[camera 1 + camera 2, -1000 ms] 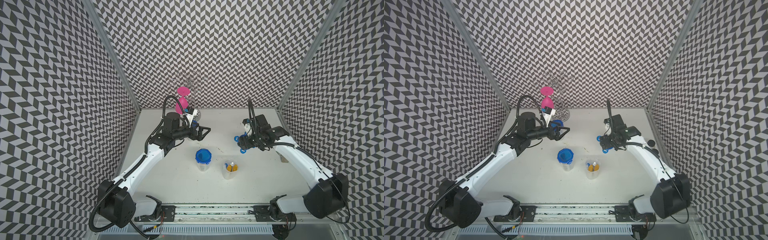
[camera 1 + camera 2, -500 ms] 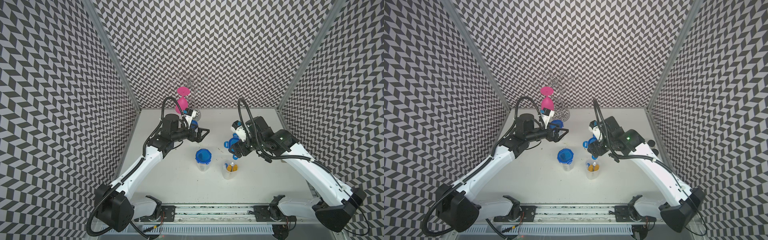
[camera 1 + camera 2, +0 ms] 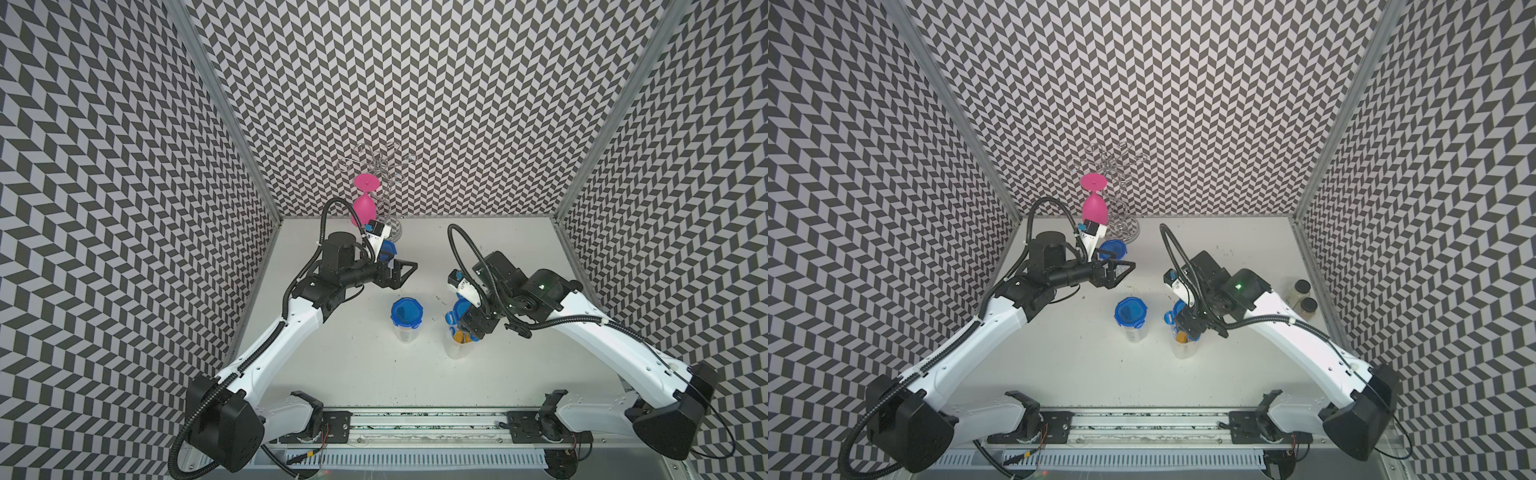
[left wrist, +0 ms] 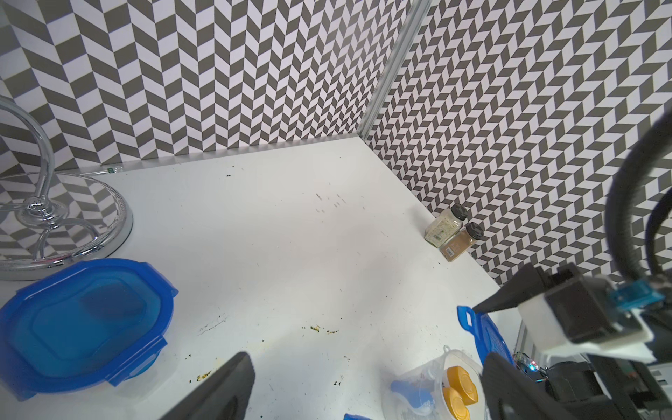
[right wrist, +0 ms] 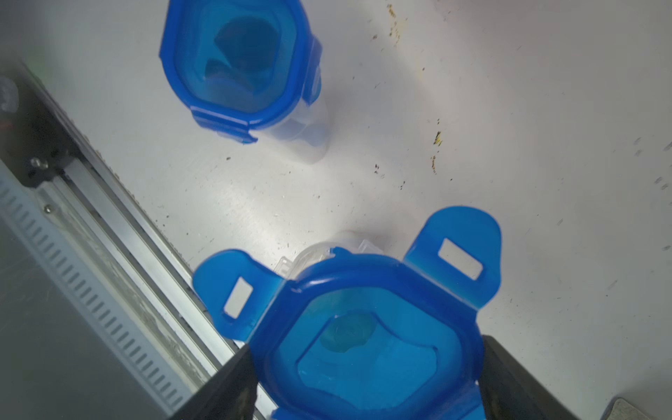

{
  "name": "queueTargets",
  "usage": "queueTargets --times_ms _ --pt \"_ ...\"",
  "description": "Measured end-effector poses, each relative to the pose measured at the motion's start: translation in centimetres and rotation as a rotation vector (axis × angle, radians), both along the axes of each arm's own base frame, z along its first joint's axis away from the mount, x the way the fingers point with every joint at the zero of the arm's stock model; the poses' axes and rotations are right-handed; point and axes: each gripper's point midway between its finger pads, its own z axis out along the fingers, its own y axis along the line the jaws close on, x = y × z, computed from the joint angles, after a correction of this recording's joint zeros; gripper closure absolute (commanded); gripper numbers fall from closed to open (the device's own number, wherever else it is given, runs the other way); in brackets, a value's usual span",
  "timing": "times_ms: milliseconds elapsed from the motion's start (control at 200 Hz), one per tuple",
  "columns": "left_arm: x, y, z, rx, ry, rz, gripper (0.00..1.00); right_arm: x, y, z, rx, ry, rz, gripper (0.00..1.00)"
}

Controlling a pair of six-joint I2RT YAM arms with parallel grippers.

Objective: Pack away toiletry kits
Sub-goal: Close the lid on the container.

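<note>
Lid (image 3: pixel 460 309) covers open jar (image 3: pixel 457 353) mouth; contents partly hidden, seemingly.

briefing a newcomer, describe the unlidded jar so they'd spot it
Follow the right arm from the front rail to its end effector, which holds a blue lid. The open jar stands right beneath; unlike its lidded neighbour, yellow caps show inside.

- No word, brand or number can be read anywhere.
- The pale spice jar (image 4: pixel 443 228) has a printed label, too small to make out.
- The brown spice jar (image 4: pixel 459 244) shows a barcode, its digits illegible.
</note>
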Motion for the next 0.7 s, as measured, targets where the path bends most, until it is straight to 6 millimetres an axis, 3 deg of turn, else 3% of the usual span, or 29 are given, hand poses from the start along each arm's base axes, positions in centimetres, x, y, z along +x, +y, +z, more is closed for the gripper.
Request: queueTargets --times_ms 331,696 --pt "0.0 0.1 -0.4 0.009 -0.003 0.001 0.0 -1.2 0.7 -0.7 -0.027 0.02 0.069 0.38" --pt "0.2 0.3 -0.5 0.014 -0.005 0.006 0.0 -0.9 0.9 -3.4 -0.122 0.079 0.071 0.38"
